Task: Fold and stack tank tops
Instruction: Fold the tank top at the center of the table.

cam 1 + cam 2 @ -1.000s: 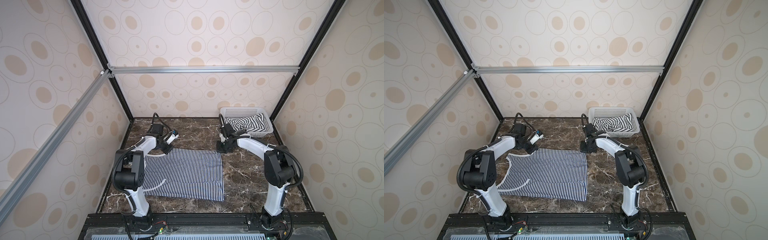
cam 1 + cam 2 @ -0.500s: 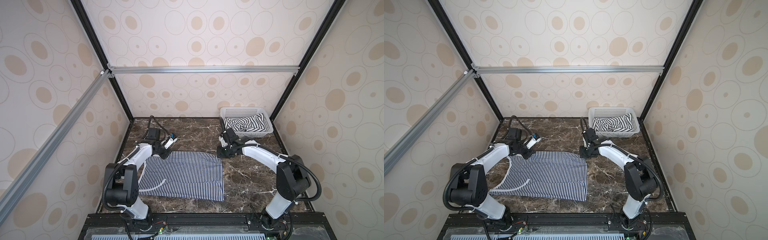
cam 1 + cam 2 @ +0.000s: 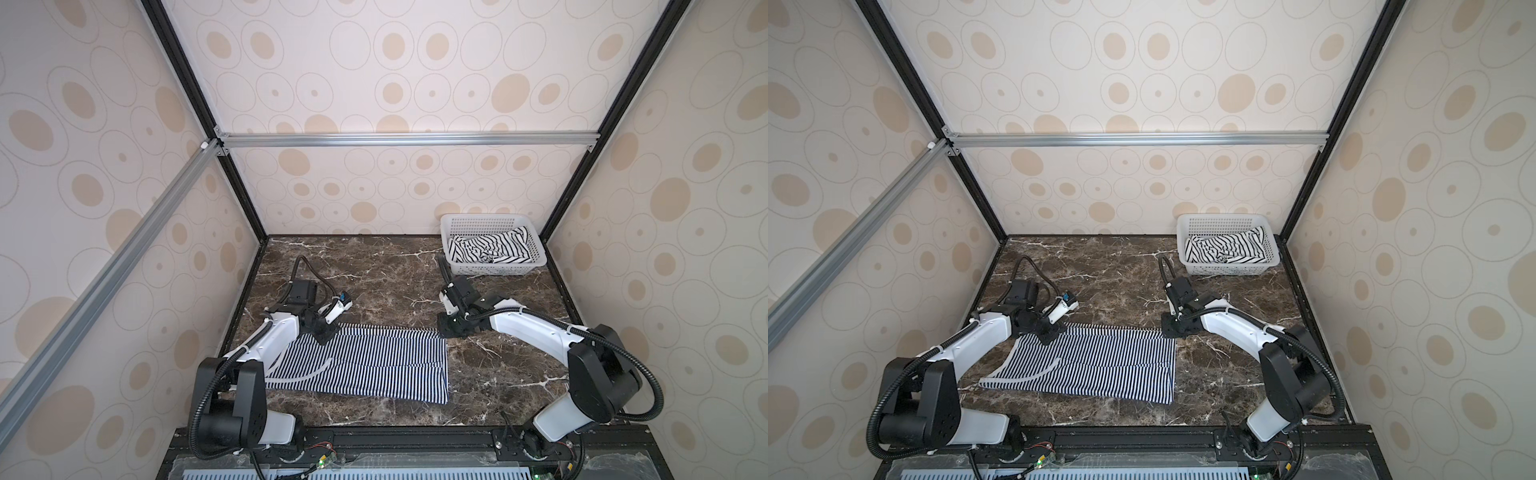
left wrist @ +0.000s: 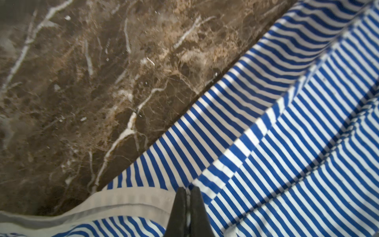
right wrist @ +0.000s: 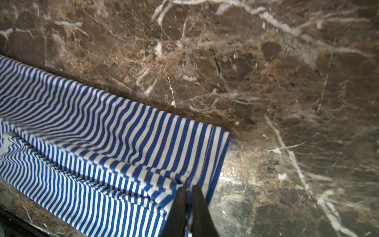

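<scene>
On table (image 3: 374, 282); narrow-striped tank top (image 3: 374, 365)

The left arm (image 3: 274, 340) and right arm (image 3: 536, 332) share glossy white link shells set between blocky matte-black joint housings, the shoulder ones dotted with small round screw holes. A ribbed black conduit (image 3: 658, 390) loops beside each arm, clipped to the white links. The left gripper (image 4: 187, 189) and right gripper (image 5: 188, 187) end in slim black fingers tapering to narrow tips.
</scene>
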Robot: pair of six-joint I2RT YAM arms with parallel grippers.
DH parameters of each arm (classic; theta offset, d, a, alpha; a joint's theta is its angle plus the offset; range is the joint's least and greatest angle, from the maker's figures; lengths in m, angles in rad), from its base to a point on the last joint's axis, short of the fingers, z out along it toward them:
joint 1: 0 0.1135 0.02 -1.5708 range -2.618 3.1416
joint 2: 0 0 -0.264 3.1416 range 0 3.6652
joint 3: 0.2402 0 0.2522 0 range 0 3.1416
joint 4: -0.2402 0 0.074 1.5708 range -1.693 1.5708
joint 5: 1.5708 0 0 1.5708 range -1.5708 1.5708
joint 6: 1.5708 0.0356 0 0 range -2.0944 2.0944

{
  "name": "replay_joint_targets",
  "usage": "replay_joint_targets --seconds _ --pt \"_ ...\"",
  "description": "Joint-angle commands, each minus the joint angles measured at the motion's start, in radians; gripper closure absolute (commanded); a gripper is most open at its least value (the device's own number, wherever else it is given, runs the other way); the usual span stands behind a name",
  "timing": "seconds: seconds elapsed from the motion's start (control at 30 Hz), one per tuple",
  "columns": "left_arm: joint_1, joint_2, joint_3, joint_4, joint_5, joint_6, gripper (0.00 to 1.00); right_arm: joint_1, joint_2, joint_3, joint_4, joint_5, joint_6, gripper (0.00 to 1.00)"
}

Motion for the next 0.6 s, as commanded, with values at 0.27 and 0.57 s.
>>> replay_joint_targets --seconds 0.27,0.57 --pt "-0.005 -0.059 -0.068 -0.045 0.018 0.053 0.94 0.012 -0.060 -0.086 0.015 0.001 0.031 0.88" --pt "-0.005 -0.069 -0.119 -0.039 0.006 0.060 0.85 0.036 -0.050 -0.121 0.032 -0.002 0.053 0.87"
